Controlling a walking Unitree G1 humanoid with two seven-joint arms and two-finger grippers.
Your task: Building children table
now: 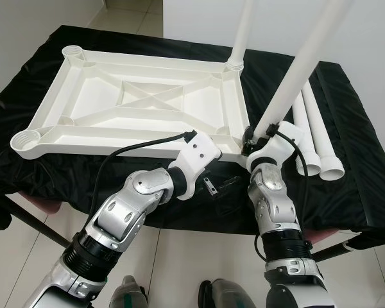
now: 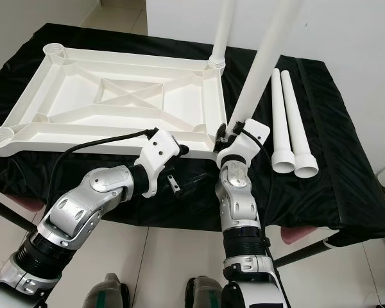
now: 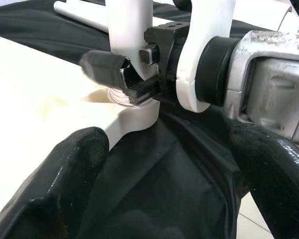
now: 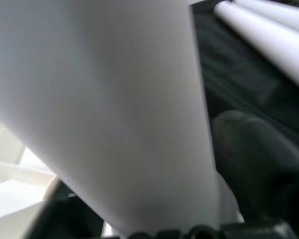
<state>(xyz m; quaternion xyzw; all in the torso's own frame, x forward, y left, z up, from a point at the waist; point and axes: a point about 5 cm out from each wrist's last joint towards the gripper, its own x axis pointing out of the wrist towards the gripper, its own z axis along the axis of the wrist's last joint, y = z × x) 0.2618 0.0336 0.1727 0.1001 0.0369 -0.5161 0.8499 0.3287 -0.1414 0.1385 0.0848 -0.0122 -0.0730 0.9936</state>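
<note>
A white table top (image 1: 96, 90) lies upside down on a black-covered table (image 1: 346, 192). One white leg (image 1: 242, 32) stands in its far right corner socket. My right gripper (image 1: 256, 138) is shut on a second leg (image 1: 301, 64), whose threaded foot sits at the near right corner socket (image 3: 134, 117). The leg leans to the right. In the left wrist view the right gripper's fingers (image 3: 107, 67) clamp that leg low down. My left gripper (image 1: 213, 186) hovers open over the black cloth just in front of that corner, its fingers (image 3: 65, 184) spread wide around nothing.
Two loose white legs (image 1: 317, 128) lie side by side on the cloth at the right, and also show as the loose legs (image 4: 269, 30). Open sockets sit at the near left corner (image 1: 27, 140) and the far left corner (image 1: 72, 51). Tiled floor lies below the table's front edge.
</note>
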